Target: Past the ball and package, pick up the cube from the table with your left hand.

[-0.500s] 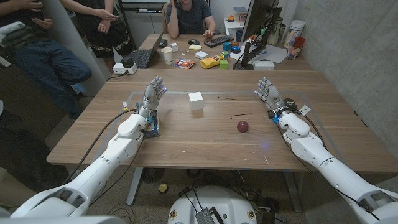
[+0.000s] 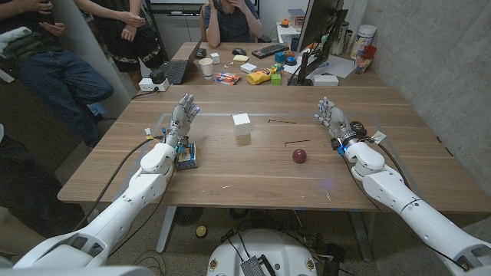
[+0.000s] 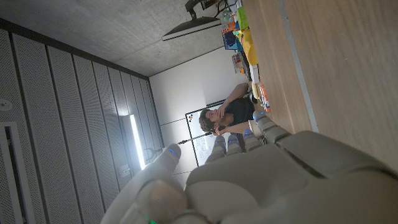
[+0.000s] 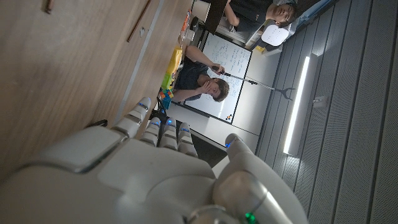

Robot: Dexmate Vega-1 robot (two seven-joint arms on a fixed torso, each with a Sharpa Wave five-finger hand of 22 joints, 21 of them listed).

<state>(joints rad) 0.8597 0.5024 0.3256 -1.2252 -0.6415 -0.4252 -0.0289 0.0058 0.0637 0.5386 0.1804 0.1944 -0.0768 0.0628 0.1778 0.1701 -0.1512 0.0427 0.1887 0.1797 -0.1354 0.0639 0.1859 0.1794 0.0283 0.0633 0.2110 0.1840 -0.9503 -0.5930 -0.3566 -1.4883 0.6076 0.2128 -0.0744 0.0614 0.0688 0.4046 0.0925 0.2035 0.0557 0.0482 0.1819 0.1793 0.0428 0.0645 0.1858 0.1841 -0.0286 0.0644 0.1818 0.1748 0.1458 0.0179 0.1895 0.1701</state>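
Observation:
A white cube (image 2: 242,123) stands on the wooden table (image 2: 253,172) just left of its middle, toward the far side. A dark red ball (image 2: 299,156) lies nearer me, to the cube's right. A small printed package (image 2: 185,156) lies at the left, partly under my left forearm. My left hand (image 2: 182,116) is raised over the table's left part, fingers apart and holding nothing, well left of the cube. My right hand (image 2: 330,114) stands at the right with spread fingers, holding nothing. My left hand (image 3: 267,180) and my right hand (image 4: 137,174) show from behind in the wrist views.
Thin dark sticks (image 2: 296,141) lie between the cube and my right hand. A second table (image 2: 253,61) beyond carries a laptop, cup, keyboard, toys and a monitor (image 2: 318,31). People sit and stand behind (image 2: 230,19) and at the far left (image 2: 46,61).
My left hand has moved a little to the left and slightly away from me. My right hand, the cube and the ball have stayed put.

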